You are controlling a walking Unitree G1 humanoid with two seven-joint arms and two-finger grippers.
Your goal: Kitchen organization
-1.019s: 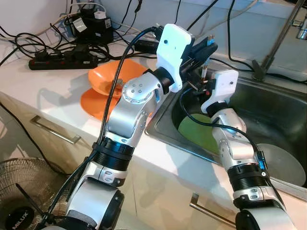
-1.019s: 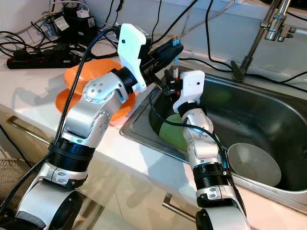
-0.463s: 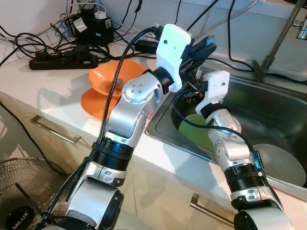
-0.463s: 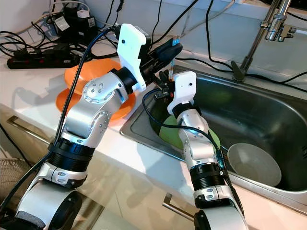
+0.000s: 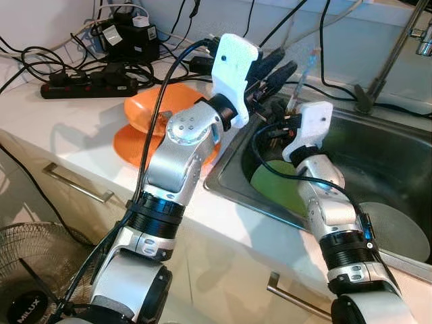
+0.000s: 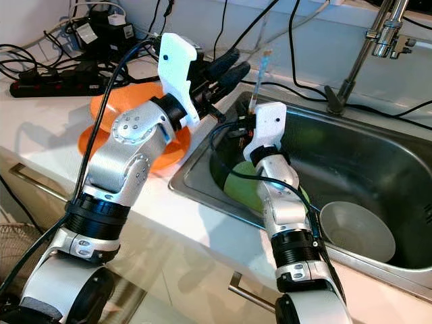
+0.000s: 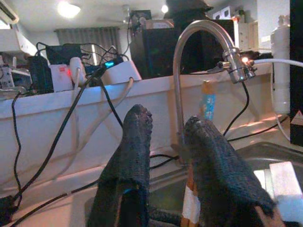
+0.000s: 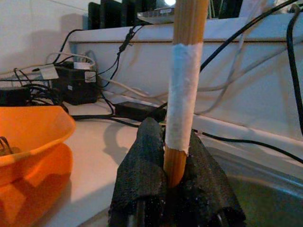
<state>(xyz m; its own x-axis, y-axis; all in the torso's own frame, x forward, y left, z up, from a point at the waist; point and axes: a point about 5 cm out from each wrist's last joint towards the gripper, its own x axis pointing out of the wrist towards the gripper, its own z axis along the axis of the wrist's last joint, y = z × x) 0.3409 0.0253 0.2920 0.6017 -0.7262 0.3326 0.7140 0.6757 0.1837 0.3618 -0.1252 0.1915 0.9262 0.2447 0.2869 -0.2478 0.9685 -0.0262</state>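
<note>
A steel sink (image 6: 378, 169) is seen holding a green plate (image 6: 243, 189). Above its near-left corner, the left gripper (image 6: 226, 67) is held with 2 fingers spread. The upright wooden stick (image 8: 182, 94) is pinched between the right gripper (image 8: 173, 189) fingers.

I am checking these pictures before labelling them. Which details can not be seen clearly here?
- Green plate in the sink: head views, partly hidden by the right arm.
- Lower end of the wooden stick: right wrist view, buried between the right end effector fingers.
- Faucet top: head views, cut by the edge.
- Orange bowl contents: right wrist view, cut by the edge.
</note>
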